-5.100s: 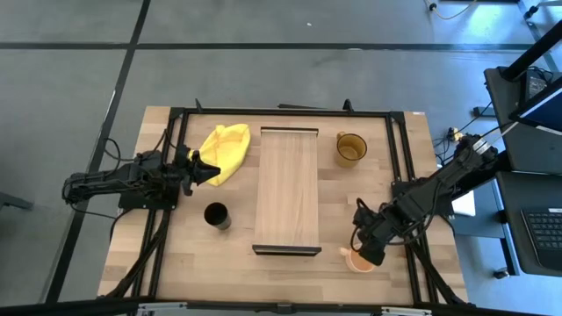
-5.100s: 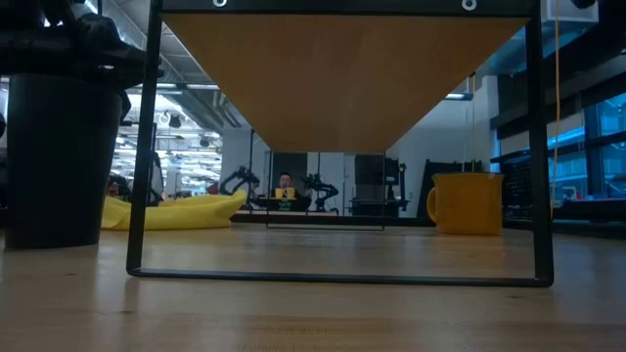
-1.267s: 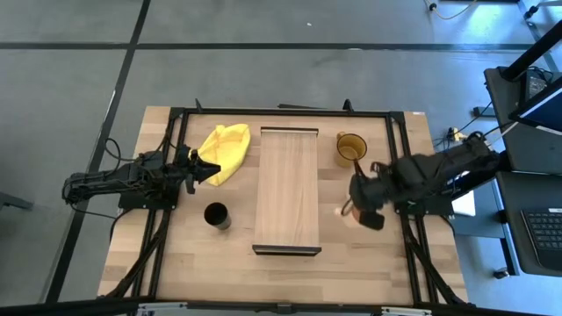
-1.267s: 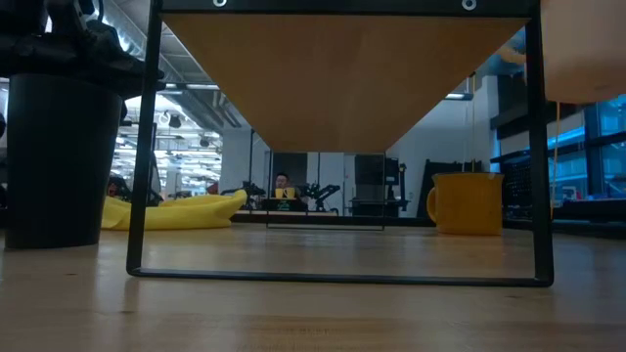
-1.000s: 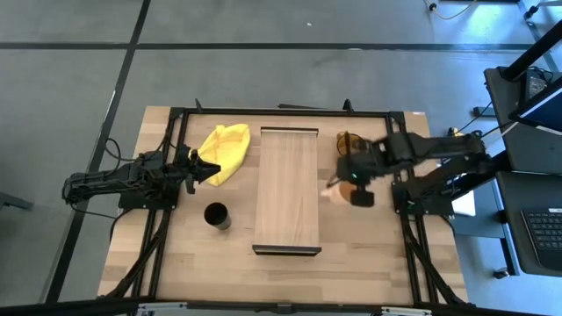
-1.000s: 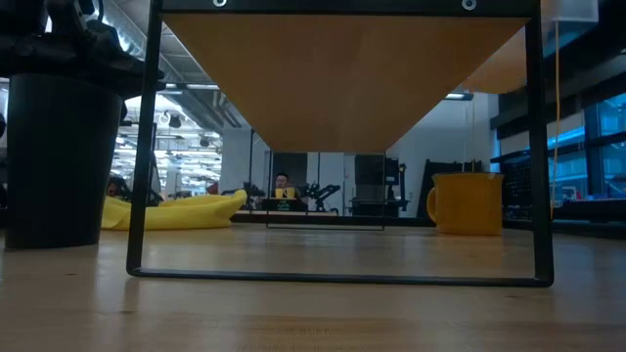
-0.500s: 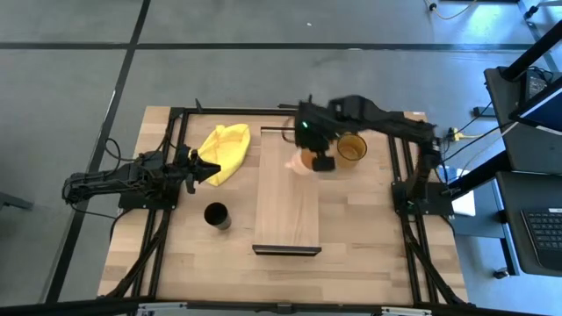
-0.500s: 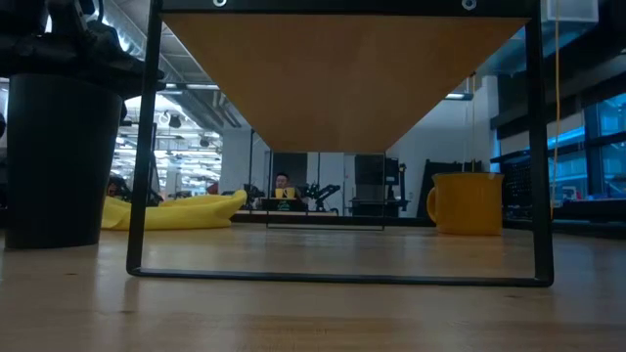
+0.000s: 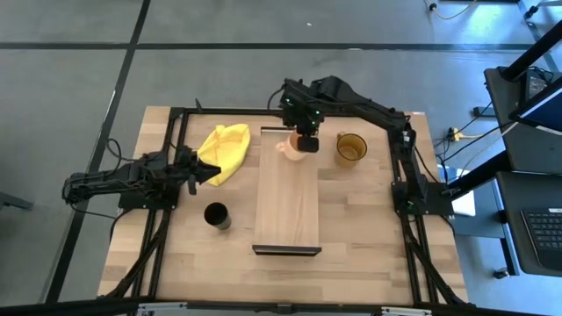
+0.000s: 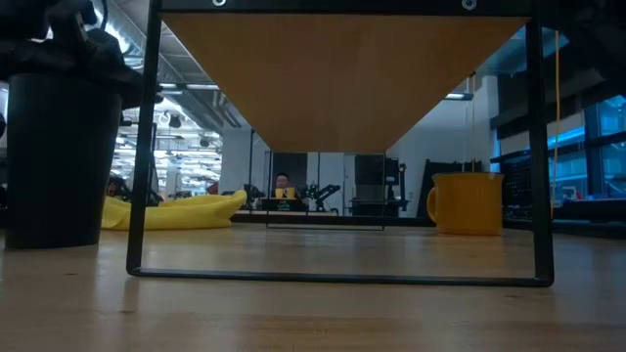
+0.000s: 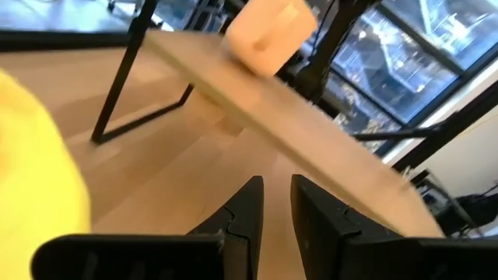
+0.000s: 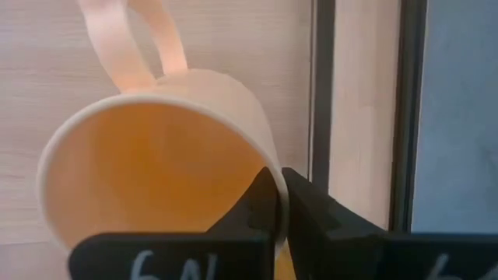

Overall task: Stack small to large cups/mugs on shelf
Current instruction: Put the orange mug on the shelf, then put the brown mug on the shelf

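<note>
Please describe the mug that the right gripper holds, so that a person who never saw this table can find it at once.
Find the long light-wood shelf in the middle of the table and go to its far end, between the yellow cloth and the amber mug. There the right gripper is shut on the rim of the peach mug. It alone is opaque, pale peach-orange, and above the shelf.

Looking past own dark fingers (image 11: 250,204), slightly parted: peach mug (image 11: 268,33) above the shelf board (image 11: 311,148), yellow cloth (image 11: 35,171) beside, wooden surface (image 11: 179,163) below.
</note>
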